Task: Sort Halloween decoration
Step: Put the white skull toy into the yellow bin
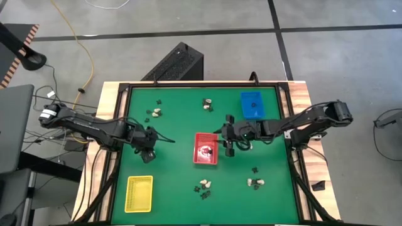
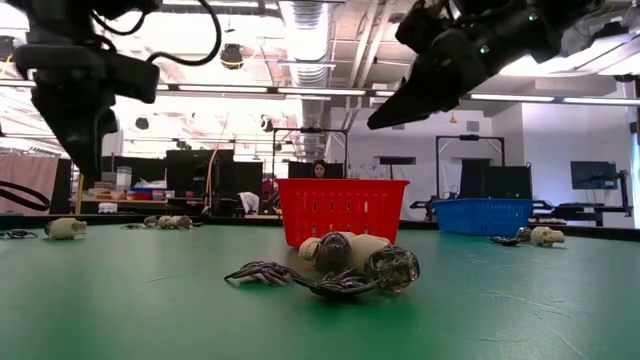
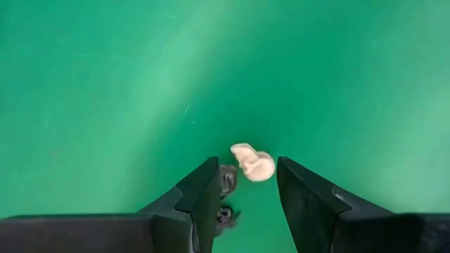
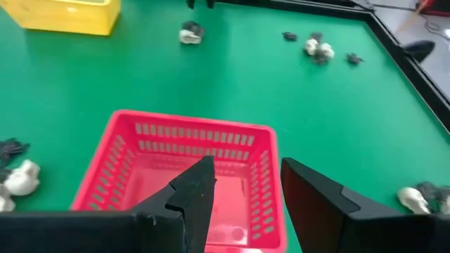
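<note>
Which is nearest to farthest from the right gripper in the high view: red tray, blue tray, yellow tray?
From the right gripper, jaws open:
1. Red tray: right beside it, toward the table's centre; the gripper sits at its edge.
2. Blue tray: toward the far edge of the table, on the right arm's side.
3. Yellow tray: near-left corner, past the red tray.

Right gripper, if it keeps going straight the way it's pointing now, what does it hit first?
Probably the red tray: the right gripper, fingers open and empty, points down into it from the tray's edge. Depth is uncertain, so it may meet the rim first rather than the floor.
</note>
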Controlling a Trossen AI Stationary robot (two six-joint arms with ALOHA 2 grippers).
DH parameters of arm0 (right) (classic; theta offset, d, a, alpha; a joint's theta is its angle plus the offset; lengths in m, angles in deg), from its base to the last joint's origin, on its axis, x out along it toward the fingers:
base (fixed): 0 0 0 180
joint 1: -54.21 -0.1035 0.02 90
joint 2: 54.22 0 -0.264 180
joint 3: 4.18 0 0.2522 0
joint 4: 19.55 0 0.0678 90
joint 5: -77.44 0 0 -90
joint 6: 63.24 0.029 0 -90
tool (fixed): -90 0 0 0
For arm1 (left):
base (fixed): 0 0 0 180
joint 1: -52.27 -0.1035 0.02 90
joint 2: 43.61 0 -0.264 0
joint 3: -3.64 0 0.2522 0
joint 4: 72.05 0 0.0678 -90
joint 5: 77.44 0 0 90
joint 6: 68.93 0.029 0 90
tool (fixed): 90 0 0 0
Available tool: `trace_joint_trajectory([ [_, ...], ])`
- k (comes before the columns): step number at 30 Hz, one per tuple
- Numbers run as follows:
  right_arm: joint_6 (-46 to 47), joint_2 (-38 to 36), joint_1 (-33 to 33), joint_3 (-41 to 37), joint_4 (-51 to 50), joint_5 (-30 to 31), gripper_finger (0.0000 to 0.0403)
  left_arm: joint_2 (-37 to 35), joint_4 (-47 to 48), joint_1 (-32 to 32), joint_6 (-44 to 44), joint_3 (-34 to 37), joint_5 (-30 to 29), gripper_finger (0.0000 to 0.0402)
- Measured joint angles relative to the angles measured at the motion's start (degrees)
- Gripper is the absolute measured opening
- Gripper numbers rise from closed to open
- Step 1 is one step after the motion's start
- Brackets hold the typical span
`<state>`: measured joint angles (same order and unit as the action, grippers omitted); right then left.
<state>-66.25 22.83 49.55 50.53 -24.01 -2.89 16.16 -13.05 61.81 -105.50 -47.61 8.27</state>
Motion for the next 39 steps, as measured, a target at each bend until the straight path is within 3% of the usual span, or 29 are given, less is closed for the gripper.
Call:
trace_joint_trajectory([
  [6,0.0,-0.1,-1.4,0.8,0.4,0.0,0.0194,2.4,-3.1,1.7,13.2,1.3,-0.7,0.0131],
  [23,0.0,-0.1,-1.7,1.8,-0.3,-0.2,0.0194,15.6,-6.5,2.1,14.9,1.3,1.5,0.0235],
  [30,0.0,-0.1,-1.7,1.8,-0.3,-0.2,0.0194,20.8,-6.5,2.1,17.3,1.0,2.6,0.0233],
  [39,0.0,-0.1,-1.7,1.8,-0.3,-0.2,0.0194,18.5,-7.3,2.1,18.6,1.4,2.6,0.0193],
])
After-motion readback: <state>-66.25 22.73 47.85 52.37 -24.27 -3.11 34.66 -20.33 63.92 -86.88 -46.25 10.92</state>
